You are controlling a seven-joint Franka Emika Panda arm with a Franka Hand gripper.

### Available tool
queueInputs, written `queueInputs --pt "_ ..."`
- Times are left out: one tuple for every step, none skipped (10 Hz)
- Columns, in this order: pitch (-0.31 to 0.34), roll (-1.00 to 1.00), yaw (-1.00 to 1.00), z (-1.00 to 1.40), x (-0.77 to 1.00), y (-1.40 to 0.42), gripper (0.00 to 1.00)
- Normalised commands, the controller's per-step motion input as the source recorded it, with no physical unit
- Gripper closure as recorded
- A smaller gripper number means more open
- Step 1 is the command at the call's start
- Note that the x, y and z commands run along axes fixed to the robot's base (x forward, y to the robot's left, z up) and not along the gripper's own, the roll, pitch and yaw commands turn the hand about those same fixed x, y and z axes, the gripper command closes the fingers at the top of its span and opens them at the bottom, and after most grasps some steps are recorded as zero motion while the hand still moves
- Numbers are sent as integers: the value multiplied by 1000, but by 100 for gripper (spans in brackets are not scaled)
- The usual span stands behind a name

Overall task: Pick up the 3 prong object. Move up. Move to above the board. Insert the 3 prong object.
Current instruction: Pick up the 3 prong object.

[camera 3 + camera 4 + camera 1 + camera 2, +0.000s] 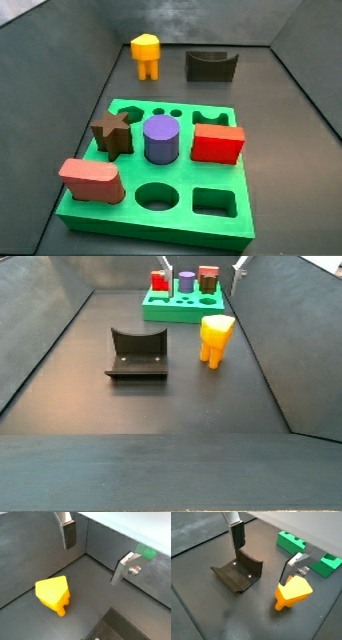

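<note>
- Gripper hung above floor with fingers spread, nothing between them.
- 3 prong object stood upright on open floor, free on all sides; dark U-shaped block near it, apart.
- Board carried purple cylinder, red block, brown star, pink block.
- Small round holes at board's edge nearest the 3 prong object stood unoccupied, pieces close behind.
- Grey walls hemmed both sides.
</note>
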Motion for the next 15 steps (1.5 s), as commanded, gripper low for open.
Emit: queueInputs --pt "0 0 0 -37 -191 -137 0" --pt "0 0 234 -271 -566 -503 0" --pt "-101 30 177 -143 -857 -551 0" --pt "-97 44 300 -66 -720 -634 0" --pt "0 0 223 -246 -466 -460 0" --pt "-179 90 77 -543 -531 -334 0" --pt "-144 0 0 -463 -343 -134 0" --pt "-130 56 0 -351 -214 -60 0" --pt "-66 34 109 -349 -37 0 0" --pt "-51 0 74 -423 0 -31 0" --pt "-54 -11 83 -503 189 -77 0" --pt "-74 30 226 -483 69 -83 0" --pt "-74 70 349 -340 0 -117 0" --pt "-64 57 394 -297 0 -109 0" --pt "-27 34 346 -286 34 -69 0"
